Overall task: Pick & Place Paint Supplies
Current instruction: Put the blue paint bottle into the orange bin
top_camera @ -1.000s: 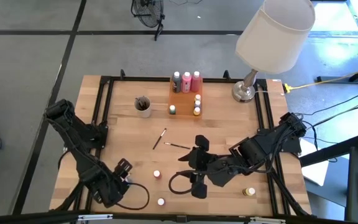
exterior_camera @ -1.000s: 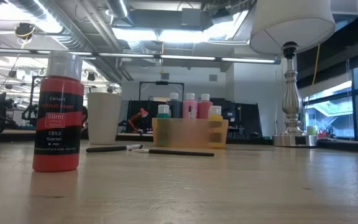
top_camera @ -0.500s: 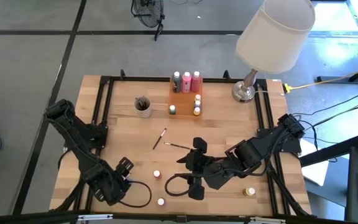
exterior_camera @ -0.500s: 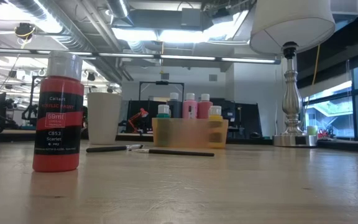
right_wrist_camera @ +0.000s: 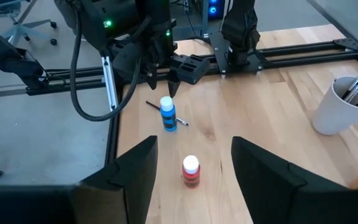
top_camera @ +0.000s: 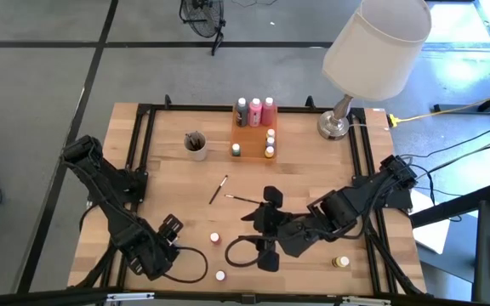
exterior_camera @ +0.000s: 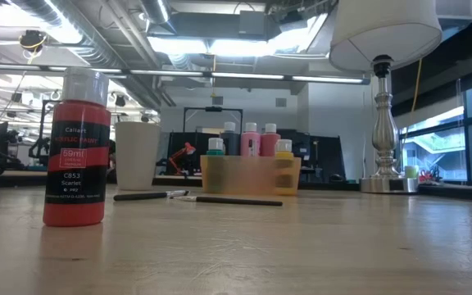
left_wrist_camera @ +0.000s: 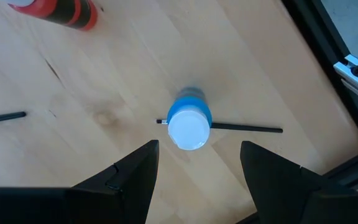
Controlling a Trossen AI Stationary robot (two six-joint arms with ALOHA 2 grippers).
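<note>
left gripper (left_wrist_camera: 194,163) hangs over the near-left part of the table (top_camera: 313,170), jaws apart, nothing between them. a blue paint bottle (left_wrist_camera: 189,119) with a white cap stands upright just ahead of the fingers, right on or beside a thin dark brush (left_wrist_camera: 247,129) lying flat. risk: closing down off-centre tips the bottle, or a finger lands on the brush and rolls it toward the table edge close by.

right gripper (right_wrist_camera: 194,163) is high over the near-centre, jaws apart and empty, looking across at a red paint bottle (right_wrist_camera: 191,170) and the blue one beyond it. the two arms point at each other with little room between; if both go for that cluster they can clash.

rest of the supplies: three taller bottles (top_camera: 255,110) stand in the orange tray (top_camera: 249,136) at the far side with small pots (top_camera: 270,143) by it, two brushes (top_camera: 219,189) loose mid-table, a yellow pot (top_camera: 340,263) near the right edge. the lamp (top_camera: 373,51) stands clear to the right of the tray.
</note>
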